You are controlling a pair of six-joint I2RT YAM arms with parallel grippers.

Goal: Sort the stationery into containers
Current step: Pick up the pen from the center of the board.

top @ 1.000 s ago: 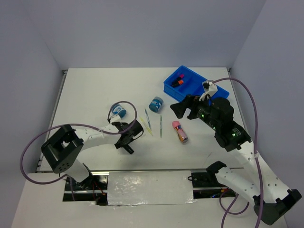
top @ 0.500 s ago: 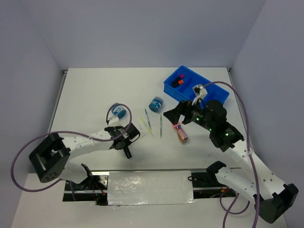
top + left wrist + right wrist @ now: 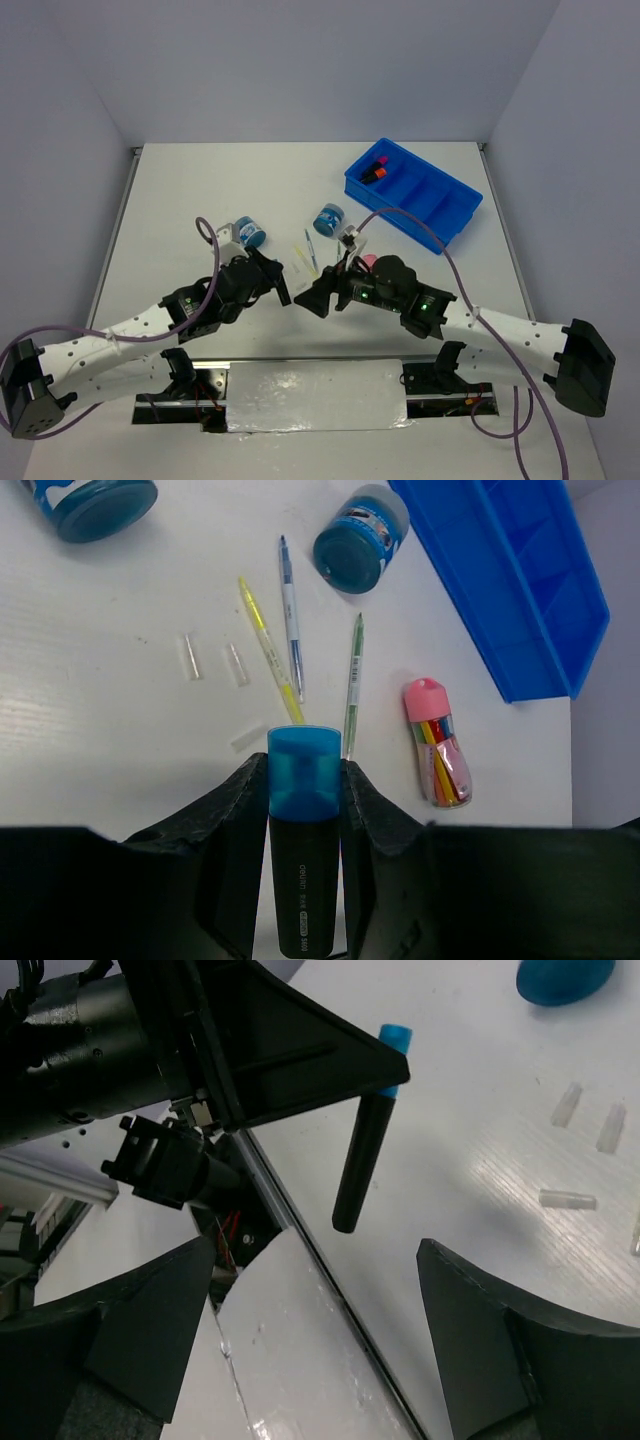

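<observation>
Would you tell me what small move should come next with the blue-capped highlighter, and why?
Probably ease the right gripper forward so its open jaws bracket the free black end of the highlighter. The left gripper holds it near the cap, and the two grippers face each other, which suggests a handover.

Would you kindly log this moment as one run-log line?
left pincer: shut on blue-capped highlighter | right pincer: open, facing it | tray: two highlighters inside
</observation>
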